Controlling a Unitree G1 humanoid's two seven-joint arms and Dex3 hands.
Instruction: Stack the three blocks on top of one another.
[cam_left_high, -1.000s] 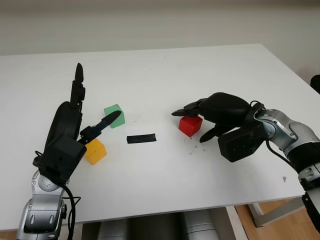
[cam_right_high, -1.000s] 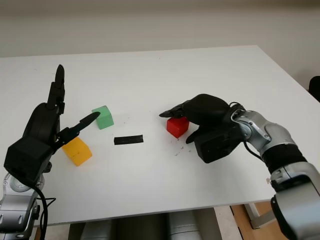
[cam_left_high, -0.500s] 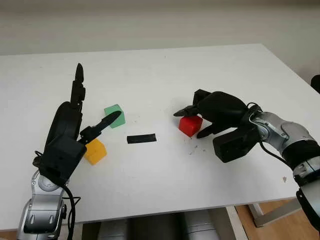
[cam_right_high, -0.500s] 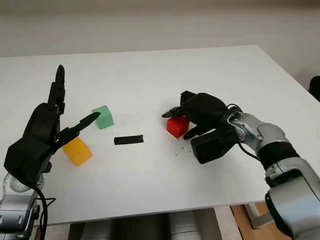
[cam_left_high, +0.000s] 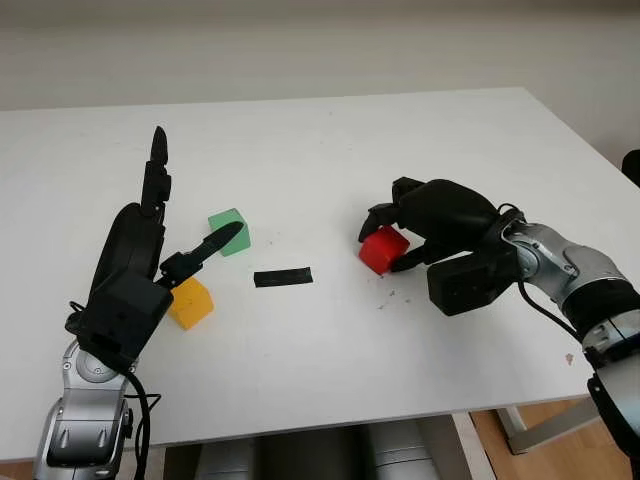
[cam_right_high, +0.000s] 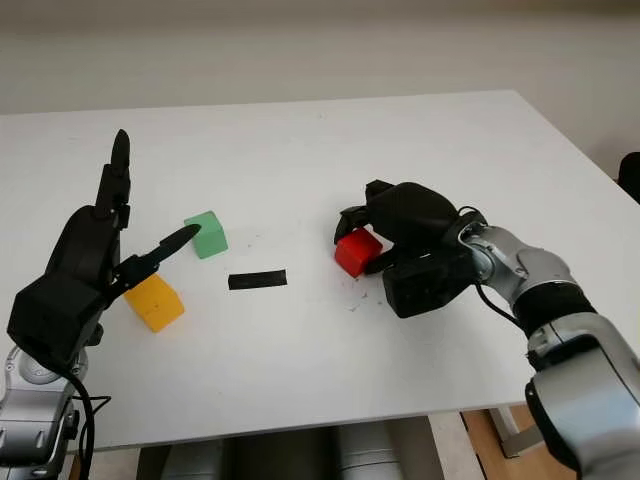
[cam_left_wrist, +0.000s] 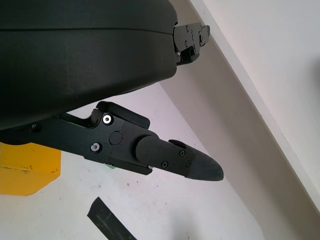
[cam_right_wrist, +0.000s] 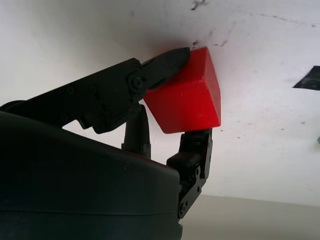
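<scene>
Surface: white table (cam_left_high: 330, 150), pale wall behind its far edge.
Right hand (cam_left_high: 425, 225): right of centre, fingers curled around the red block, gripping it. Wrist view shows one finger (cam_right_wrist: 150, 75) on one face and another pressing the opposite side.
Red block (cam_left_high: 383, 249): tilted in the right hand's grip, at or just off the table; cannot tell whether a corner touches.
Left hand (cam_left_high: 140, 260): raised over the left side of the table, open, holding nothing. One finger points up; another reaches toward the green block without touching it.
Green block (cam_left_high: 229, 231): on the table left of centre, just beyond the left hand's lower fingertip.
Yellow block (cam_left_high: 190, 302): on the table near the left hand's shell, partly hidden by it, nearer the robot than green.
Tape (cam_left_high: 283, 277): black strip flat on the table between the green and red blocks.
Stack: none yet; all three blocks apart.
</scene>
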